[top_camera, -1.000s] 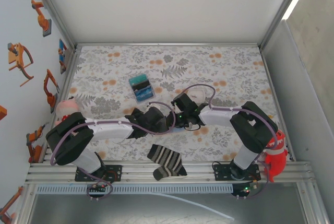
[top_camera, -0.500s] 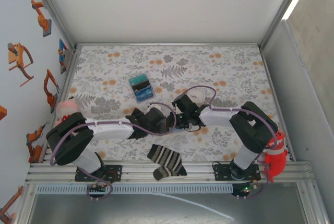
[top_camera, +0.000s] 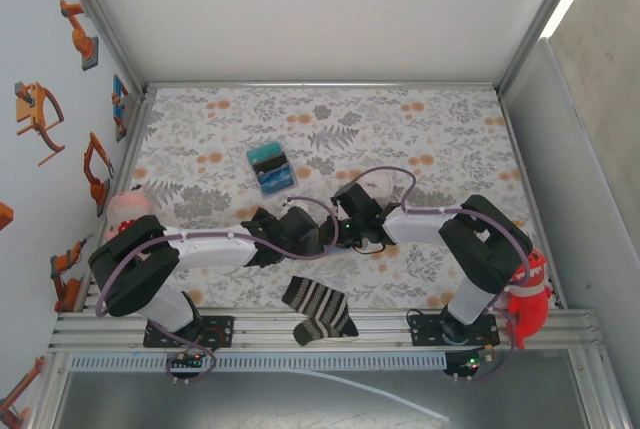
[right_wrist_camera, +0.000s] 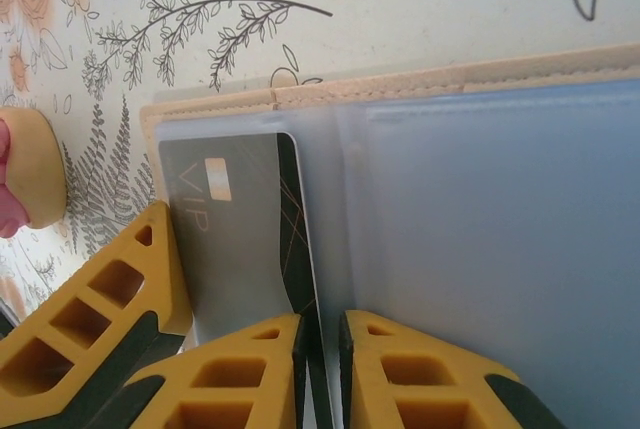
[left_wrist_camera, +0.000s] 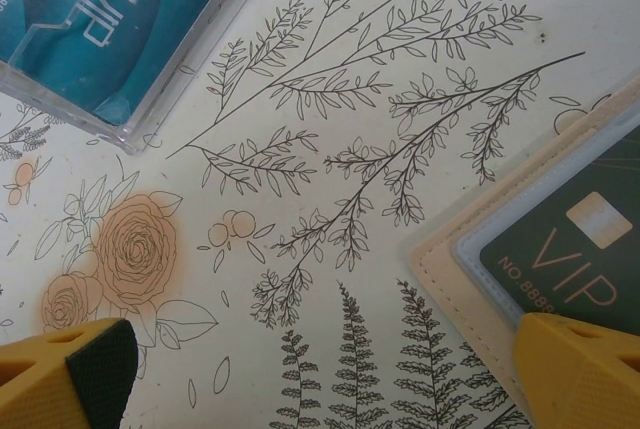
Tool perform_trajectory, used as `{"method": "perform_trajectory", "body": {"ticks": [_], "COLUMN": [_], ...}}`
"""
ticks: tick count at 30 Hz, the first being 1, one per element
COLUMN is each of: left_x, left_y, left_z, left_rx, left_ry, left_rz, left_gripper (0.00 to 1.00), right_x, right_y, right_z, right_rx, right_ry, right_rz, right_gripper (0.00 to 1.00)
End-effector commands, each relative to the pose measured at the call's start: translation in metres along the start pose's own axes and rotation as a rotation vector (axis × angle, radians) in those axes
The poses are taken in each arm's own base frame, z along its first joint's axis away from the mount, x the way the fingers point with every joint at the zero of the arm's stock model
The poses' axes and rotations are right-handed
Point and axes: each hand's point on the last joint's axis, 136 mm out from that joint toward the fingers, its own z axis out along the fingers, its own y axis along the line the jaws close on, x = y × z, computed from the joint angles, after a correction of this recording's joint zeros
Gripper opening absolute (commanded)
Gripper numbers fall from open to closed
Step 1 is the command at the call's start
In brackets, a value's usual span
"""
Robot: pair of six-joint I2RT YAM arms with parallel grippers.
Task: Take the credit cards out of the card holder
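The tan card holder (right_wrist_camera: pixel 400 84) lies open on the floral table, with blue-grey sleeves (right_wrist_camera: pixel 500 249) inside. A dark VIP credit card (right_wrist_camera: pixel 240 239) sits in its end sleeve, one long edge sticking out bare. My right gripper (right_wrist_camera: pixel 320 349) is slightly open around that bare edge, and it meets the left gripper at mid-table in the top view (top_camera: pixel 347 225). My left gripper (left_wrist_camera: pixel 325 379) is open, and one of its fingers (left_wrist_camera: pixel 580 369) rests on the card holder's corner (left_wrist_camera: pixel 470 279). That same finger (right_wrist_camera: pixel 110 309) lies beside the card. From above, the arms hide the card holder.
A clear box (top_camera: pixel 268 169) of teal cards (left_wrist_camera: pixel 100 9) lies just beyond the left gripper. A striped sock (top_camera: pixel 318 309) is at the near edge. A white rounded object (top_camera: pixel 375 181) sits behind the right wrist. A red object (top_camera: pixel 528 301) stands by the right base.
The right wrist has dropped a touch. The left arm is still.
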Motion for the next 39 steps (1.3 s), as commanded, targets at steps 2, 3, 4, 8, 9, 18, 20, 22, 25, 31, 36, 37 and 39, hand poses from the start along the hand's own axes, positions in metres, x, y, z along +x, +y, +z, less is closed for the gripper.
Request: {"method": "perform_trajectory", "body": {"ticks": [2,3,4,8,9,18,20,22,25,31,36,37,39], "left_x": [0.011,0.011,0.011,0.011,0.011,0.010,0.009,0.009,0.009,0.008,0.008,0.008,0.007], "left_y": [0.001,0.000,0.000,0.001,0.000,0.000,0.000,0.001,0.003,0.006,0.008,0.008,0.009], "left_z": [0.002,0.001,0.001,0.001,0.001,0.001,0.001,0.000,0.000,0.000,0.001,0.001,0.000], "left_rx": [-0.017,-0.015,-0.016,-0.020,-0.020,-0.027,-0.029,-0.033,-0.045,-0.061,-0.074,-0.075,-0.076], "left_ry": [0.049,0.048,0.051,0.051,0.050,0.051,0.050,0.049,0.050,0.049,0.048,0.049,0.047], "left_rz": [0.031,0.033,0.036,0.036,0.036,0.041,0.042,0.041,0.046,0.055,0.061,0.062,0.063], "left_gripper": [0.97,0.97,0.97,0.97,0.97,0.97,0.97,0.97,0.97,0.97,0.97,0.97,0.97], "right_x": [0.002,0.001,0.000,-0.002,-0.003,-0.004,-0.004,-0.005,-0.007,-0.009,-0.011,-0.012,-0.012], "right_y": [0.019,0.022,0.026,0.030,0.030,0.030,0.028,0.025,0.020,0.005,-0.005,-0.007,-0.010], "right_z": [0.001,0.000,-0.001,-0.005,-0.006,-0.009,-0.009,-0.010,-0.014,-0.019,-0.025,-0.027,-0.030], "right_rx": [-0.120,-0.139,-0.160,-0.210,-0.219,-0.282,-0.277,-0.271,-0.259,-0.166,-0.094,-0.085,-0.065], "right_ry": [0.002,-0.001,-0.005,-0.021,-0.025,-0.045,-0.052,-0.060,-0.079,-0.091,-0.103,-0.105,-0.108], "right_rz": [0.000,-0.002,-0.006,-0.003,0.004,0.010,0.008,0.009,0.012,-0.005,-0.021,-0.023,-0.025], "right_gripper": [0.15,0.14,0.13,0.11,0.10,0.00,0.00,0.00,0.00,0.00,0.00,0.00,0.00]}}
